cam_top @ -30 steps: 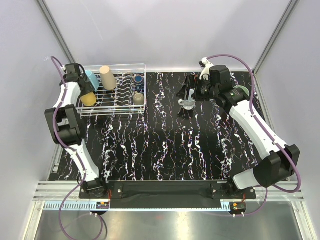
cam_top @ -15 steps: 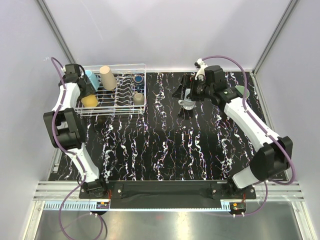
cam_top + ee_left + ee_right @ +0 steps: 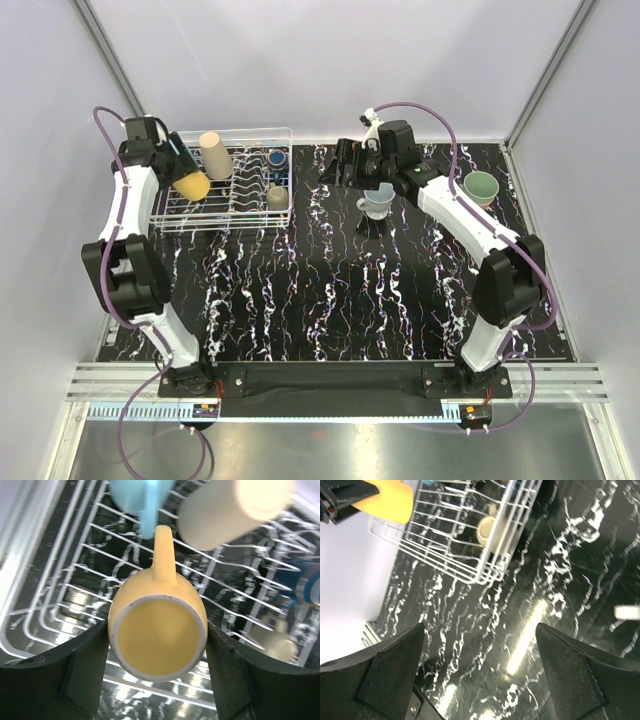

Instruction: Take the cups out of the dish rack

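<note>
Starting at the left, the left gripper (image 3: 157, 632) is seen closed on the yellow mug (image 3: 192, 185). Its fingers (image 3: 75, 675) are pressed to the mug's sides, with the base turned to the wrist camera and the handle pointing to 12 o'clock there. The mug is held over the left end of the white wire dish rack (image 3: 225, 205), which is set at 10 o'clock on the black marbled table (image 3: 330, 300). Within the rack, a cyan mug (image 3: 140, 495) and a tan tumbler (image 3: 213, 155) are seen at 12 and 1 o'clock of the yellow mug. A navy mug (image 3: 277, 158) and a cream cup (image 3: 277, 197) lie at the right end. Farther right, the right gripper (image 3: 479, 630) is held wide open with nothing in it, at 10 o'clock of a pale blue mug (image 3: 379, 202) stood on the table. A green tumbler (image 3: 480, 187) is stood at 2 o'clock on the table.
</note>
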Tool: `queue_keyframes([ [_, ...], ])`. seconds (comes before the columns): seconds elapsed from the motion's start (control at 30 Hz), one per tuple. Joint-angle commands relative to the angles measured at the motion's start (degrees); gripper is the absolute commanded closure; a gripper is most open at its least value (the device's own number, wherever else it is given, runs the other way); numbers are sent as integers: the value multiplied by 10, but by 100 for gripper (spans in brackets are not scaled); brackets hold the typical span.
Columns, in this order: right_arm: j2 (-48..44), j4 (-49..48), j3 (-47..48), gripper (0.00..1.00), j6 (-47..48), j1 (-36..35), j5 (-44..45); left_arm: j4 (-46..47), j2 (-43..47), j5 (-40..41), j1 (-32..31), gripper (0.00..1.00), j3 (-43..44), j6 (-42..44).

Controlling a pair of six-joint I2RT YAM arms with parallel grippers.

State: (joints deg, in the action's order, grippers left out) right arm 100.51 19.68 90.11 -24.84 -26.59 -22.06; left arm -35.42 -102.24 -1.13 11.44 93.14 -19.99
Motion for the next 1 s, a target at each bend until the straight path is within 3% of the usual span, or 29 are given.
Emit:
queue_keyframes([
  [0.0,12,-79,24,0,-22,-5,-30,47,63,-72,-5,100,1,-35],
  [0.23,43,-259,-3,0,-132,-9,-93,92,111,-176,-19,100,-15,-96],
  [0.37,62,-329,-5,2,-154,-23,-95,171,142,-259,-23,100,-74,-184],
  [0.5,86,-420,-12,3,-213,-25,-110,234,174,-288,-31,100,-110,-230],
  [0.77,131,-542,-5,6,-282,-30,-160,335,210,-360,-32,100,-165,-344],
  [0.97,159,-559,24,7,-298,-46,-166,402,226,-379,-45,100,-205,-406],
])
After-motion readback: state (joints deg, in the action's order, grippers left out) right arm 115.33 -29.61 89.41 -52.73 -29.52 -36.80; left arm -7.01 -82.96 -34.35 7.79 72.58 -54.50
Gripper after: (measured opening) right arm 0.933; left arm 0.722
